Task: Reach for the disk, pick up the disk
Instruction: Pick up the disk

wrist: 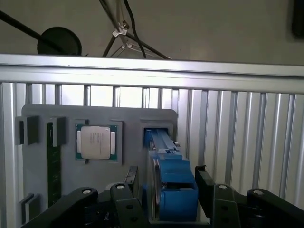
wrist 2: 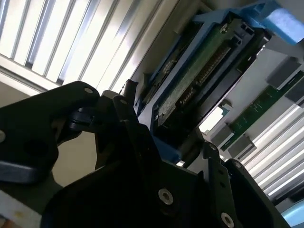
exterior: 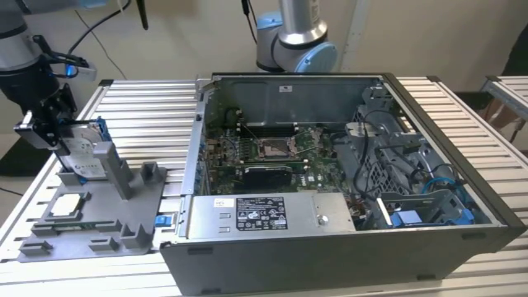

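The disk (exterior: 83, 153) stands on edge in a slot at the back of the grey fixture plate (exterior: 99, 229), at the exterior view's left. Its silver face with a white label shows there. Its blue frame (wrist: 173, 183) and its circuit-board underside (wrist 2: 199, 80) show in the two wrist views. My gripper (exterior: 59, 137) reaches down over the disk's top end. In the first wrist view the black fingers (wrist: 205, 183) press against both sides of the blue frame, so the gripper (wrist: 167, 179) is shut on the disk. The disk's lower end still sits in the slot.
A square silver chip (wrist: 96, 142) and a green memory stick (wrist: 53, 166) lie in the fixture plate beside the disk. An open computer case (exterior: 330, 173) stands to the exterior view's right on the slatted metal table (exterior: 140, 111). A second arm's base (exterior: 293, 43) rises behind the case.
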Robot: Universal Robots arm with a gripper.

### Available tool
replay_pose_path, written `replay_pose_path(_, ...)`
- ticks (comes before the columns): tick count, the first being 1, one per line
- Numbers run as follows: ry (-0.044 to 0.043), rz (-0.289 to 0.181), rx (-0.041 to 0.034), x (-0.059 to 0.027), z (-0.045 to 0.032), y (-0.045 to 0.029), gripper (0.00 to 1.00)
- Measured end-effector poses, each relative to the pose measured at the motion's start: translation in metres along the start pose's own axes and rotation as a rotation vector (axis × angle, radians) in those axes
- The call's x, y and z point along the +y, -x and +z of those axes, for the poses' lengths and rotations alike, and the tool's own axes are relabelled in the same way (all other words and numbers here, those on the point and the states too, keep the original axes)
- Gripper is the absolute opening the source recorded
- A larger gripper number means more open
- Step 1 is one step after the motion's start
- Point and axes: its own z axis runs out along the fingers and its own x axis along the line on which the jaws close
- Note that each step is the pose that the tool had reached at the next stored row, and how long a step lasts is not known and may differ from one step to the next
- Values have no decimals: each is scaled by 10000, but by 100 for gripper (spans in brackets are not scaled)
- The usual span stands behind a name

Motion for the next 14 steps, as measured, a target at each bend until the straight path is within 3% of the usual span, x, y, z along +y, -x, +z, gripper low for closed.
replay_pose_path(6, 7, 1, -8, 0, 76, -1, 100)
replay_pose_path(14, -1, 0, -39, -2, 56, 0, 100)
